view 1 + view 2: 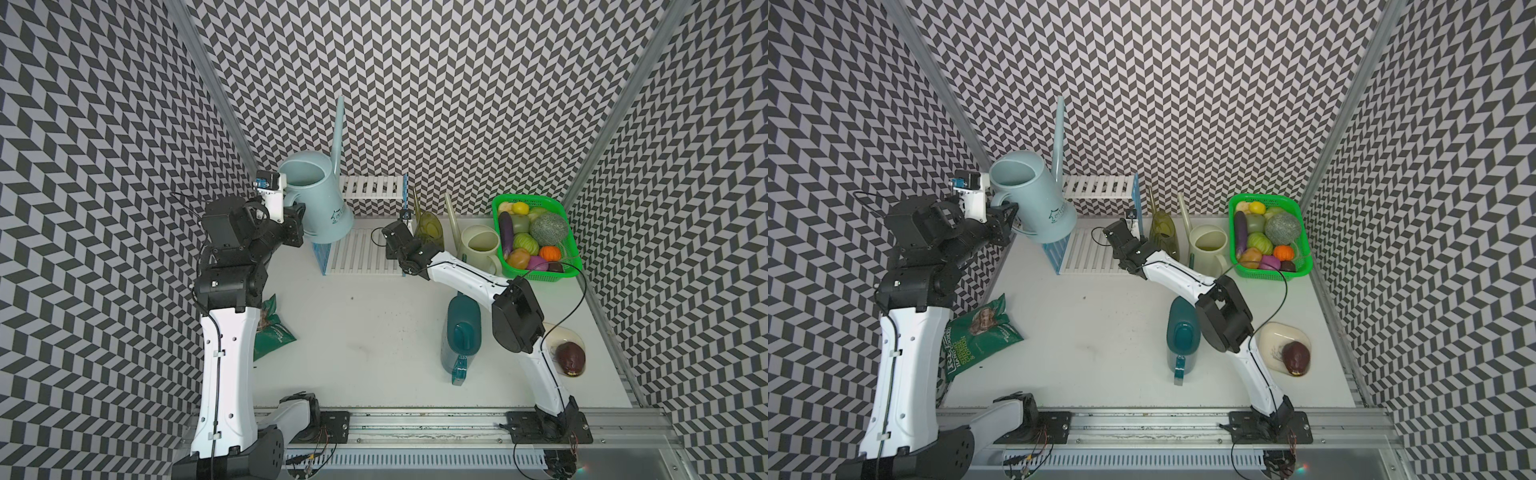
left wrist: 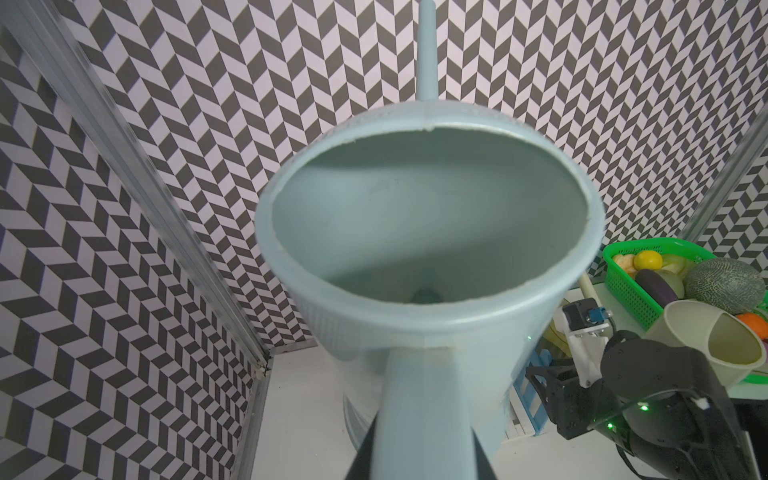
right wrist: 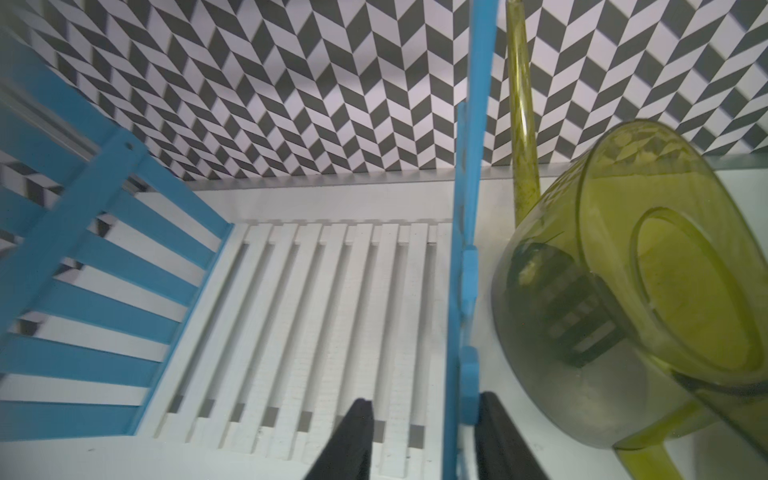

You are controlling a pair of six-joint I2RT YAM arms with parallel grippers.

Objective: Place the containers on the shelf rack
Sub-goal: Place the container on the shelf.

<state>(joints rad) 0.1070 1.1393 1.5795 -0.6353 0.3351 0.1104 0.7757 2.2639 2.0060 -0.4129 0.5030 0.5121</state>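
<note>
Left claw (image 1: 298,214), clamped on the handle of the light blue can (image 1: 320,199), holds it clear of the tabletop (image 1: 365,332) left of centre in both top views. The spout rises toward the frame's top and the base hangs over the left end of the shelf rack (image 1: 365,253), whose shelves run rightward. Right claw (image 3: 424,399), jaws parted astride the rack's right side frame (image 3: 465,208), not clamped. Right of that frame: olive can (image 1: 430,228) just beside, cream can (image 1: 478,245), green basket (image 1: 528,198); teal can (image 1: 463,332) lies lower right, well apart.

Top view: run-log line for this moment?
left pincer: shut on light blue can handle | right pincer: open, straddling shelf rack side frame
</note>
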